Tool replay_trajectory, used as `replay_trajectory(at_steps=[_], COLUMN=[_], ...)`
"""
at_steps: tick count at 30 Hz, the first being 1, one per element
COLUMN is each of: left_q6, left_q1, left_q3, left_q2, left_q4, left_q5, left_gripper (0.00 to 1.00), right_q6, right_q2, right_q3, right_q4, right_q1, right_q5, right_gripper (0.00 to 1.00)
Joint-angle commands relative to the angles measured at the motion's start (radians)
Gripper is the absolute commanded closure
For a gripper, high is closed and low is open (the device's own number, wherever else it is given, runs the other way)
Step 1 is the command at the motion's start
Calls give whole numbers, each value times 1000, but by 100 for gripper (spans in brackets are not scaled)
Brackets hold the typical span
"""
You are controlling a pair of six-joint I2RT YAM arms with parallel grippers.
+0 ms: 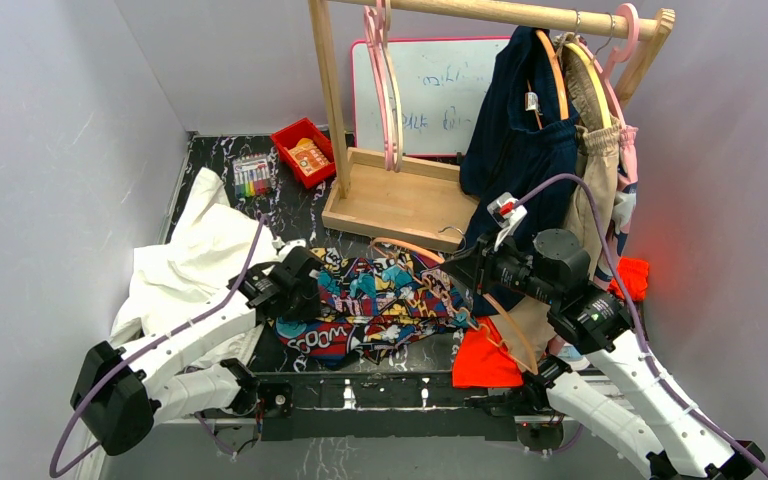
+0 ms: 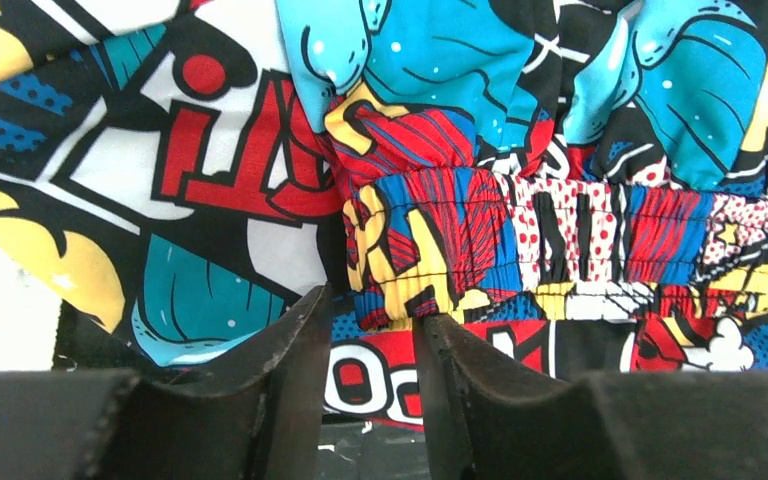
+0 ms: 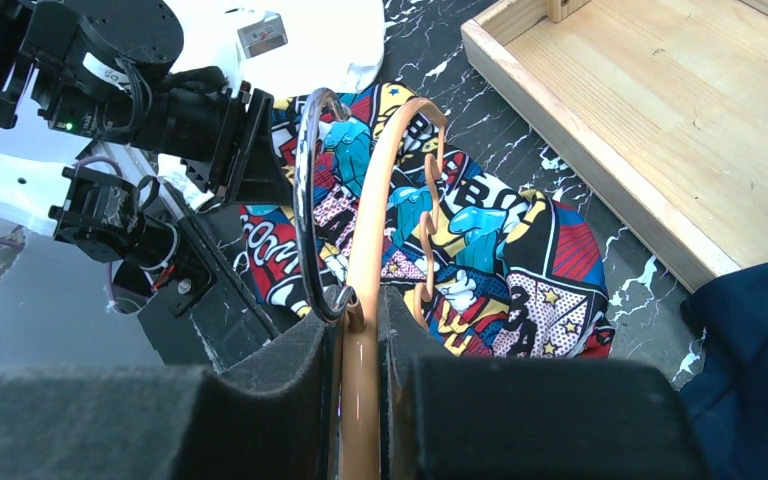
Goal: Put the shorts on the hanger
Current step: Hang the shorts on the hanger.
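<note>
1. A red cloth lies at the near edge of the table, beside the right arm.
2. The right gripper is clamped on the hanger at its neck, just by the silver hook.
3. That one hanger sits over the right part of the shorts. Its long axis runs diagonally from far-left to near-right.
4. The one pair of shorts lies crumpled on the table between the two grippers, long axis left to right.
5. The left gripper has its fingers narrowly parted, with the waistband's end at their tips. It is not pinched yet.
6. One white cloth lies to the left.
7. Farther back are one wooden tray, one marker pack, one red bin and one whiteboard.
8. On the rail hang one navy garment, one beige garment and pink hangers.
</note>
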Motion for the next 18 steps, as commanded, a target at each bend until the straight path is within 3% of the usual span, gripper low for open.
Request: replay_trajectory(at_steps=[1, 7, 18], left_q6=[1, 31, 24], left_q1=[4, 4, 4], left_q3=[-7, 14, -64], left_q2=[5, 35, 0], left_q4=[23, 56, 169], left_q5=[-75, -125, -165], left_gripper=[70, 73, 68], right_q6=[-14, -19, -25], right_q2=[-25, -27, -17], right_q3=[29, 42, 47], right_q4=[48, 35, 33], right_q1=[1, 1, 2], right_q5=[1, 2, -4], right_gripper=[100, 100, 100])
